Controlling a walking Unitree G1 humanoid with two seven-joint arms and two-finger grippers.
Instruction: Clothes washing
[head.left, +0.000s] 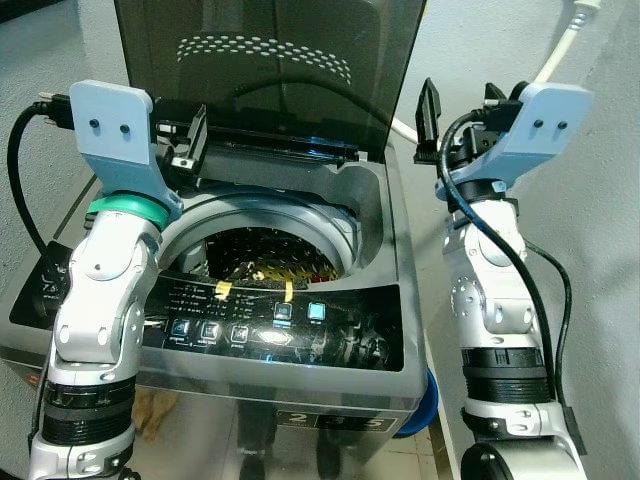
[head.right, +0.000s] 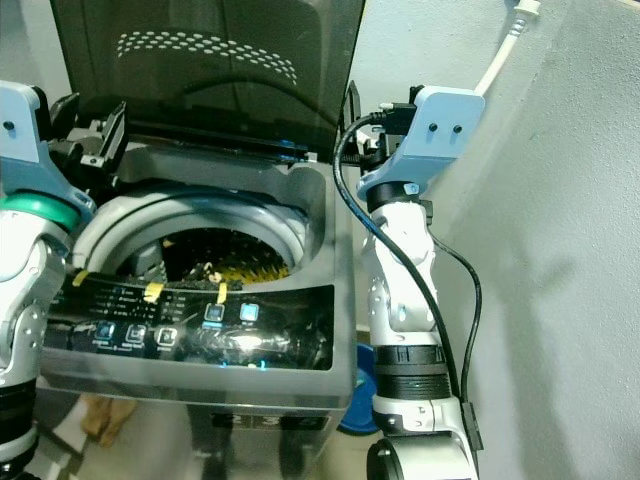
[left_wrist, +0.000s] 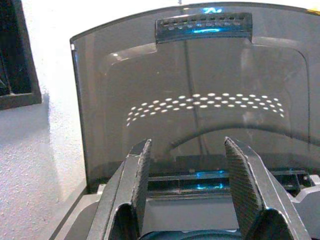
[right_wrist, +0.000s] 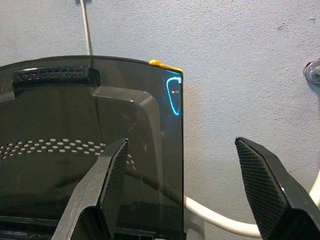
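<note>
Washing machine (head.left: 300, 330) is seen w/ lid (head.left: 270, 70) raised, clothes (head.left: 265, 262) in drum. Left gripper (left_wrist: 187, 195) & right gripper (right_wrist: 192, 190) are held wide open, empty, above its rear corners.

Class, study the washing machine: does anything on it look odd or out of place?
Yes: three yellow tape strips are stuck along the control panel edge by the drum, which looks improvised. Otherwise the lid stands open normally.

both arms bent up at the elbows, left gripper (left_wrist: 187, 185) and right gripper (right_wrist: 192, 187) raised at about the same height, fingers spread wide, holding nothing.
</note>
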